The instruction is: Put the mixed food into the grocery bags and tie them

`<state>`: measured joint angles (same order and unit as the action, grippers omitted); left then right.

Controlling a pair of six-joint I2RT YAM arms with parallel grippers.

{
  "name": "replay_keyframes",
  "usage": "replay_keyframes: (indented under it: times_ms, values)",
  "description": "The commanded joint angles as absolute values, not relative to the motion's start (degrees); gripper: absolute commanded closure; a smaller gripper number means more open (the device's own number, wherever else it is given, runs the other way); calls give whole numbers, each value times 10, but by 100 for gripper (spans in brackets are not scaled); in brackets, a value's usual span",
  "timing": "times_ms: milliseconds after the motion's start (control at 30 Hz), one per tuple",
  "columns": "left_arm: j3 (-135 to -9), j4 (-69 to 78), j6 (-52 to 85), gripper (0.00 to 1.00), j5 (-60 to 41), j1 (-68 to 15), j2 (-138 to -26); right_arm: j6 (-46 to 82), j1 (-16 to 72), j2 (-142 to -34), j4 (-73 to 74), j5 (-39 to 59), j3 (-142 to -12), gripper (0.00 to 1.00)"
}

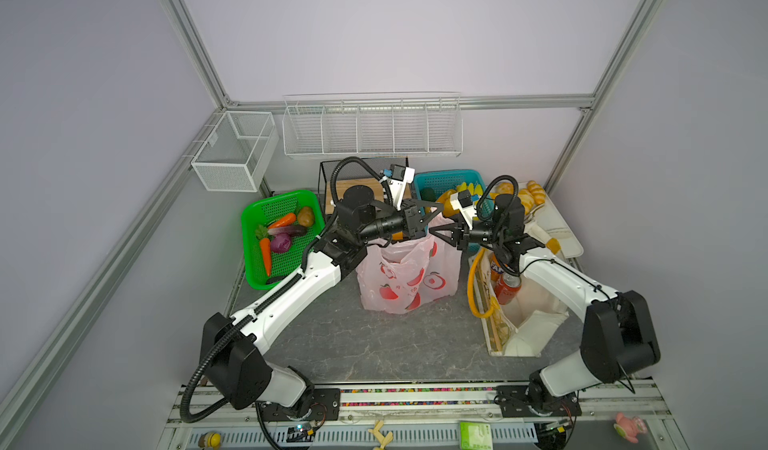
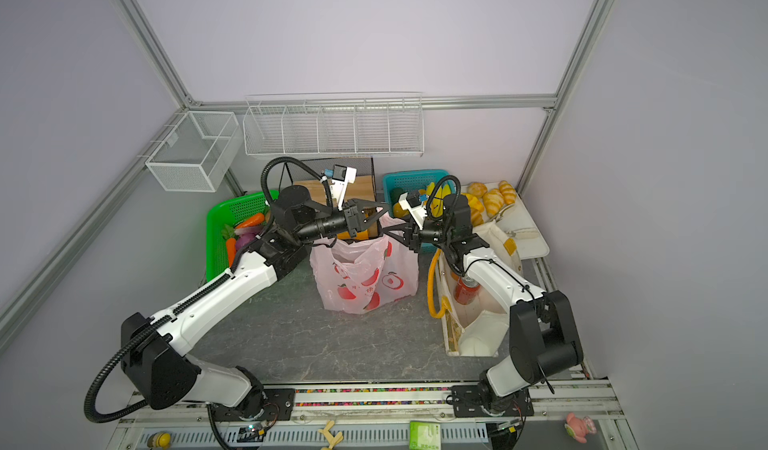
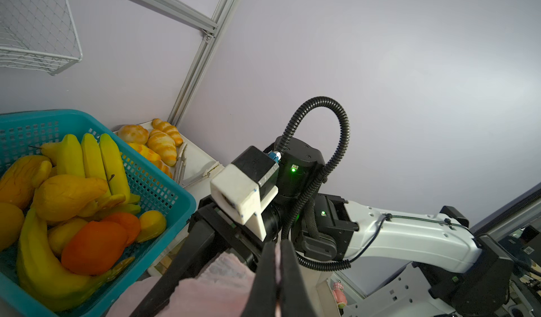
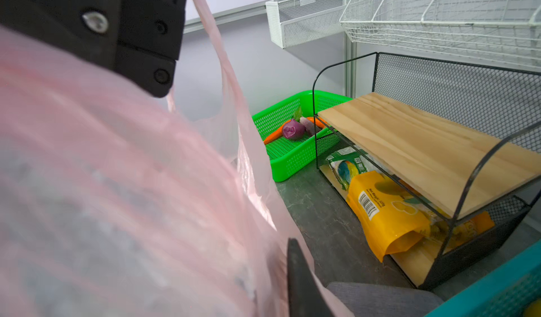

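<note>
Now, left gripper [image 3: 276, 246]: fingers pressed together, pinching a strip of film at the top edge of the pink bag [image 1: 409, 277].
Right gripper [image 1: 433, 231]: at the bag's top on the opposite side, facing the left one; pink film drapes over it, and its jaws are nearly closed.
Pink bag: stands on the table [image 1: 374, 344] between the arms, red fruit prints facing front.
Canvas tote [image 1: 536, 323]: just right of the pink bag, open-mouthed under the right arm.
Cans: orange Fanta can [image 1: 495, 267] and red soda can [image 1: 507, 289] side by side inside the tote.
Green basket [image 1: 253, 261]: left of the bag, holding carrots [image 1: 265, 256] and a purple vegetable [image 1: 281, 243].
Teal basket [image 3: 164, 183]: behind the right gripper, full of mixed fruit.
</note>
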<state>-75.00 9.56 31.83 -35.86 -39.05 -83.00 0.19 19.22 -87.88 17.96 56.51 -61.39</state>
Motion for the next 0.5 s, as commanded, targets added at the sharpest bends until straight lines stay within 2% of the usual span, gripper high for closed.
replay_keyframes:
  times_ms: [0,67,233,467]
  values:
    - [-779,68,285,83,-353,-391,-820,6,189,-869,199,551,-594,93]
    - [-788,44,250,69,-349,-398,-813,8,188,-866,199,540,-588,94]
    - [-784,7,159,44,-332,-422,-770,22,188,-864,199,519,-581,94]
    - [-717,-56,49,31,-324,-422,-664,30,187,-855,189,488,-574,94]
